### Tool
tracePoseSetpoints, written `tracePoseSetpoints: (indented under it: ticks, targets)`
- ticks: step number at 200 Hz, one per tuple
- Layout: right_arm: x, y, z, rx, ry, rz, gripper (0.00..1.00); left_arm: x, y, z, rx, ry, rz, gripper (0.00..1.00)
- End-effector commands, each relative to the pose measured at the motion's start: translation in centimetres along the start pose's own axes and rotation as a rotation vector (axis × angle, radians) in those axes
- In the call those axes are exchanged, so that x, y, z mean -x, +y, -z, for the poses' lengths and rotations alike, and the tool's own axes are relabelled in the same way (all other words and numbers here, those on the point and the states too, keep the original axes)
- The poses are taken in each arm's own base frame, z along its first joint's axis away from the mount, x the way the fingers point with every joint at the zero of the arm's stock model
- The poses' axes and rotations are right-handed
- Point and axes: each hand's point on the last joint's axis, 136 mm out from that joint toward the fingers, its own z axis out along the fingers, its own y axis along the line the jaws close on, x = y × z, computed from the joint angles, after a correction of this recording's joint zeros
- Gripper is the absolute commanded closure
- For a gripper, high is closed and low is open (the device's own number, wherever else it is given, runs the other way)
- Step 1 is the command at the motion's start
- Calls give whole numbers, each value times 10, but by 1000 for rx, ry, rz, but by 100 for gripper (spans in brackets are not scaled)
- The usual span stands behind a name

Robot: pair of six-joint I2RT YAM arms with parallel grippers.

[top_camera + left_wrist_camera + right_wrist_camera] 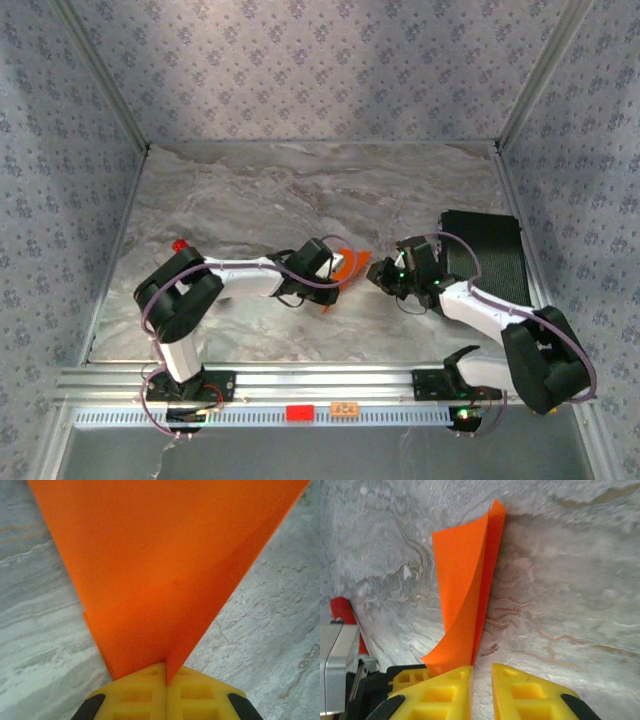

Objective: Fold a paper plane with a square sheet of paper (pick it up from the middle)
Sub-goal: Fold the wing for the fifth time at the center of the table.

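My left gripper (166,672) is pressed together on the folded paper (170,570), pinching its narrow end, left of the mat (485,255) and nearer me. My right gripper (481,672), between that pinch and the mat, has its jaws slightly spread, with one paper edge just at the inner face of one finger. I judge this step to be a second hold on the fold. I'd bring both layers squarely between the pads before shutting, with the left pinch firm so the crease doesn't slip. Count: one red block (299,411), nearer than the mat; two grippers; one paper; one mat; one red cylinder (180,245), far left of it.
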Motion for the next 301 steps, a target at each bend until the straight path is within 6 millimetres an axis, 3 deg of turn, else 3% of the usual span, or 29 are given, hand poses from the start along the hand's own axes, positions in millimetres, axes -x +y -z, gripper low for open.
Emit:
tracePoseSetpoints:
  ticks: [1, 45, 165, 301]
  targets:
    - [-2, 25, -7, 86, 30, 72, 82, -12, -1, -8, -66, 64, 37, 99]
    - [-15, 45, -19, 159, 102, 120, 85, -12, -3, -10, -96, 71, 52, 98]
    - [-5, 43, -38, 175, 98, 113, 87, -16, 2, -12, -193, 62, 149, 100]
    - [1, 44, -57, 211, 149, 107, 87, -18, 24, -10, -217, 24, 310, 100]
